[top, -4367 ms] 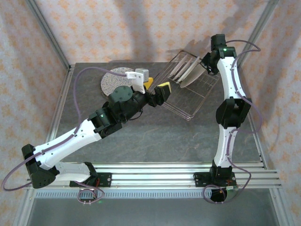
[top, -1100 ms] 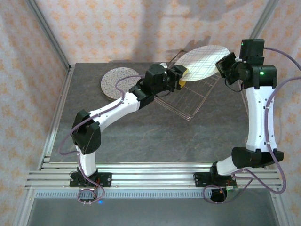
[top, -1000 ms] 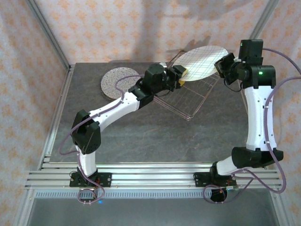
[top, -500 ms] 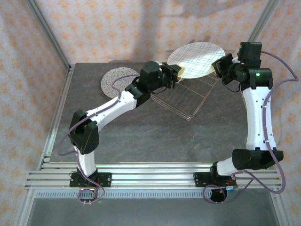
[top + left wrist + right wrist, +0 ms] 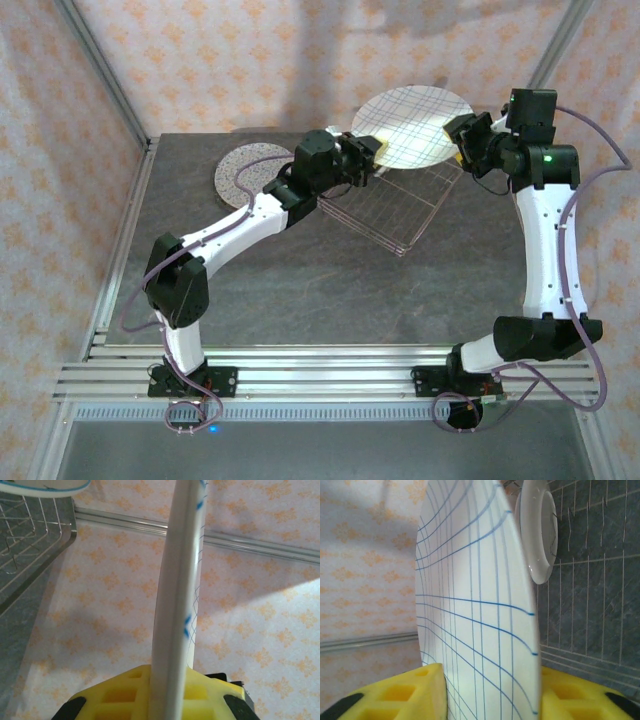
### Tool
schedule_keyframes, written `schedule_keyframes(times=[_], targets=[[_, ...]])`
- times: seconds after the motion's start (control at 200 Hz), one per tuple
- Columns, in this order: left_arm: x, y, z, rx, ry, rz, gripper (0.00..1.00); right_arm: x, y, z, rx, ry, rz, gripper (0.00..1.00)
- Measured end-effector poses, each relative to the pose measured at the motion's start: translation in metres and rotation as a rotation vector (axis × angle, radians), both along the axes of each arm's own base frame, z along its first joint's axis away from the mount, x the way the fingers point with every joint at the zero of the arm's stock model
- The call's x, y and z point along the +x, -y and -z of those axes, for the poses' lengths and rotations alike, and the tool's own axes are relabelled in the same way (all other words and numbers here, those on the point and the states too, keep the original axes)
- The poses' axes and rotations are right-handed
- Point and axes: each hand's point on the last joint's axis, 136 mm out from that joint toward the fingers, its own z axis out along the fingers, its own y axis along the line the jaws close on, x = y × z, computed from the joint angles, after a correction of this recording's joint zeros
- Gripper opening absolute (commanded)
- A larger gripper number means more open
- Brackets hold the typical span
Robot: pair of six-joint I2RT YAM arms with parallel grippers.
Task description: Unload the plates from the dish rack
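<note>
The large pale plate with purple plaid lines [image 5: 412, 128] hangs in the air above the far end of the wire dish rack [image 5: 400, 205]. My left gripper [image 5: 375, 150] is shut on its left rim; the left wrist view has the plate edge [image 5: 177, 580] standing between the yellow pads [image 5: 120, 690]. My right gripper [image 5: 458, 135] is open astride the right rim, with a thin gap between one pad [image 5: 395, 695] and the plate [image 5: 475, 605]. A smaller white plate [image 5: 540, 535] stands in the rack [image 5: 590, 580]. The speckled plate [image 5: 245, 172] lies flat on the table at the left.
The rack's corner [image 5: 30, 535] and the blue rim of another plate [image 5: 45, 485] sit at the upper left of the left wrist view. The patterned back wall [image 5: 300, 60] is close behind the lifted plate. Bare grey tabletop [image 5: 330, 290] stretches in front of the rack.
The plaid plate rose and shifted left. My left gripper closed on its left rim, and my right gripper's jaws came apart from the right rim.
</note>
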Motion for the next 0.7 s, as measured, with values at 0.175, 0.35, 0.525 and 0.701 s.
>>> schedule_keyframes(times=[0.175, 0.35, 0.525, 0.701], targets=[[0.005, -0.020, 0.002, 0.025, 0.015, -0.031, 0.00, -0.006, -0.001, -0.011, -0.027, 0.047, -0.026, 0.61], [0.011, -0.054, -0.006, 0.039, 0.040, -0.085, 0.00, -0.019, -0.008, -0.038, -0.068, 0.168, -0.064, 0.63], [0.014, -0.096, -0.018, 0.046, 0.072, -0.152, 0.00, -0.033, -0.033, -0.058, -0.113, 0.303, -0.160, 0.63], [0.017, -0.136, -0.018, 0.066, 0.088, -0.220, 0.00, -0.034, -0.069, -0.059, -0.186, 0.421, -0.287, 0.63]])
